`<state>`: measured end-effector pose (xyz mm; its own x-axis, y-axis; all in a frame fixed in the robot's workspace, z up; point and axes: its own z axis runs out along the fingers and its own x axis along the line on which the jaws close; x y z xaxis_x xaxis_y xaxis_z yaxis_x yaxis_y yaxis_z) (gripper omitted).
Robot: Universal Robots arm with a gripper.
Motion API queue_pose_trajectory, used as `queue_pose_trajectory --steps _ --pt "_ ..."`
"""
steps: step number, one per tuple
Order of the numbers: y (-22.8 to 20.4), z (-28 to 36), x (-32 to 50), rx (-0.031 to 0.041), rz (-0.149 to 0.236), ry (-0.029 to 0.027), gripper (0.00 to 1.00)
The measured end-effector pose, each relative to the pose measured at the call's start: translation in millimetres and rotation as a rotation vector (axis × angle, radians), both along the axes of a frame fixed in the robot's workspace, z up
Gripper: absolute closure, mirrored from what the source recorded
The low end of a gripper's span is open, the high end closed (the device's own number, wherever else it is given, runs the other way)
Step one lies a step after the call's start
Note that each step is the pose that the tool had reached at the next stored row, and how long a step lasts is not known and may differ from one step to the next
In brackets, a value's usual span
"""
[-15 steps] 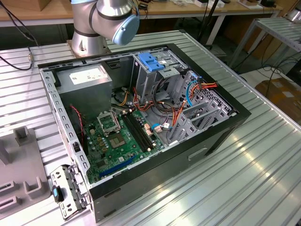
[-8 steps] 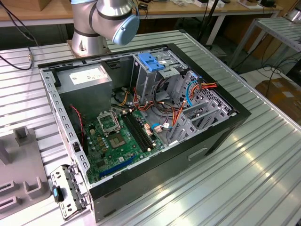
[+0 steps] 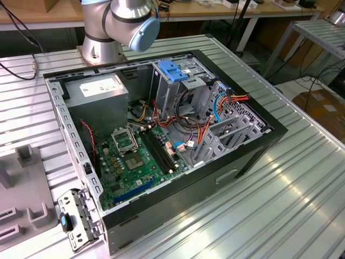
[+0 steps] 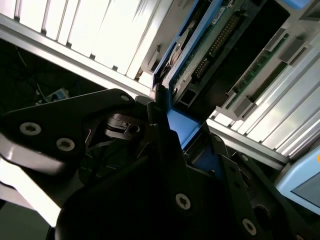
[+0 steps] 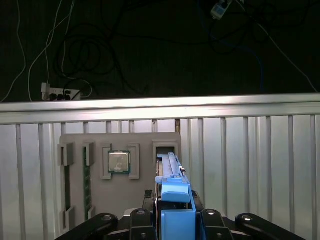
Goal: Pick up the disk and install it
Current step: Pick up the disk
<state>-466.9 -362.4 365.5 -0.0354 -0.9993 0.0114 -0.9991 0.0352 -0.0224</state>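
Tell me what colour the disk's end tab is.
Bright blue; the disk shows it best in the first wrist view.

No lettering can be read anywhere. In the exterior view, the white label (image 3: 100,86) on the grey power supply (image 3: 105,108) carries print too fine to make out. In the second wrist view, a pale sticker (image 4: 218,17) on the disk (image 4: 204,48) is likewise illegible.
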Motion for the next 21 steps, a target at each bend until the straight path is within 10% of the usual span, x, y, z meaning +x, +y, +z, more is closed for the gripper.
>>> queue_pose_trajectory --steps 21 --pt "0.0 8.2 0.0 0.0 0.0 0.0 0.63"
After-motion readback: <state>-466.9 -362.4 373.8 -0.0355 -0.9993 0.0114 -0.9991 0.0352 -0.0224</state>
